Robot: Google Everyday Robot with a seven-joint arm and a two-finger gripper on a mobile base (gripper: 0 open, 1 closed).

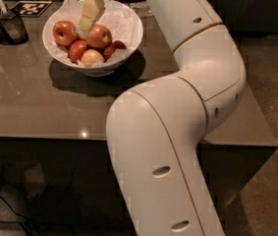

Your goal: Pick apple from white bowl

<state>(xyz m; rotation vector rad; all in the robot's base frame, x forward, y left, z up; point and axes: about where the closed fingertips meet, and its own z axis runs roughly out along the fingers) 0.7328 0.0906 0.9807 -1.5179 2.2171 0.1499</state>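
Observation:
The white bowl [128, 26], lined with crinkled white paper, stands at the back left of the grey table and holds several apples. The red-orange apple [100, 37] with a yellowish blush lies in the middle. A deeper-red apple [64, 32] lies at its left and a small pale apple [92, 58] at the front. My gripper [85, 25], cream coloured, reaches down above the bowl from the back. Its tip appears at the upper left side of the red-orange apple, between it and the deeper-red one.
A small dark cup [13, 27] with a utensil stands left of the bowl, with a black-and-white tag [33, 8] behind it. My bulky white arm [178, 132] fills the middle and right foreground. The table's front edge [45, 137] runs below, and carpet [271, 82] lies at the right.

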